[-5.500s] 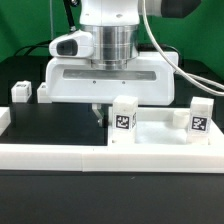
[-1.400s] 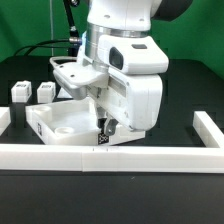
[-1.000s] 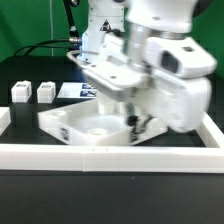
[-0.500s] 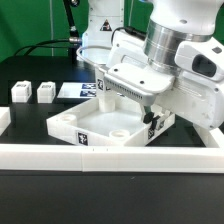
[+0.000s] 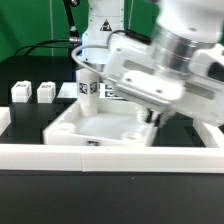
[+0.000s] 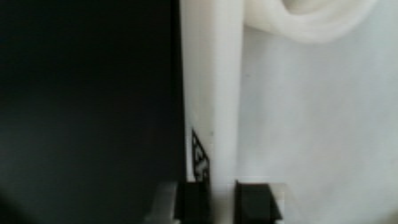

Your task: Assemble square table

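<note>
White square table [image 5: 70, 135] sits rim-up on the black worktop [image 5: 28, 120], just behind the border wall [image 5: 110, 156]; the pincer [image 5: 152, 117] is clamped on its rim at the exterior view's right.

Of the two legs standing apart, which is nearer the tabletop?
The right-hand leg in the exterior view; the left-hand leg sits farther from the tabletop.

A white, smooth-shelled arm [image 5: 130, 70] is shown (blurred in the exterior view), with a grey ring [image 5: 180, 45] set above the pincer [image 5: 153, 117], whose two squared fingers [image 6: 260, 203] are seen dark close up.
</note>
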Robot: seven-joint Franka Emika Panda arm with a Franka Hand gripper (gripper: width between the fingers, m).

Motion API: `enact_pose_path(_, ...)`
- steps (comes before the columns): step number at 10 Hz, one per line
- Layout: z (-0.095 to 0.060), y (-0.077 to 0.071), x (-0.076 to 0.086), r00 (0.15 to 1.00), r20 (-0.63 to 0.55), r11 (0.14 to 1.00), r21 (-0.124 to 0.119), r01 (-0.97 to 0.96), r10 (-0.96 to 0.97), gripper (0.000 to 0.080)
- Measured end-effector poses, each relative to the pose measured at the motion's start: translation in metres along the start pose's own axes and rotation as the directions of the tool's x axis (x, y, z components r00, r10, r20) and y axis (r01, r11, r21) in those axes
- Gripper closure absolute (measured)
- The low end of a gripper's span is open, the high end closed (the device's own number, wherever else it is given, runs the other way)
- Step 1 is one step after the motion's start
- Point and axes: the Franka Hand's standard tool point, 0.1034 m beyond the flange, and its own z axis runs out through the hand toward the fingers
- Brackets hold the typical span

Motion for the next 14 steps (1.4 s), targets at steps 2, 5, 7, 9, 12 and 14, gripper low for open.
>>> enact_pose_path(2,-0.007,0.02,0.01,0.987,-0.055,0.988,0.016,0.153,-0.151,0.0739)
enact_pose_path(5,-0.005,0.019,0.014,0.942,-0.095,0.946,0.011,0.325,-0.322,0.0739)
enact_pose_path(7,-0.002,0.016,0.015,0.937,-0.105,0.942,0.01,0.336,-0.333,0.0739)
enact_pose_path(9,0.0,0.016,0.016,0.945,-0.107,0.95,0.012,0.312,-0.309,0.0739)
enact_pose_path(12,-0.009,0.05,0.025,0.951,-0.141,0.96,0.02,0.279,-0.274,0.0739)
enact_pose_path(14,-0.006,0.05,0.026,0.947,-0.167,0.958,0.038,0.284,-0.274,0.0739)
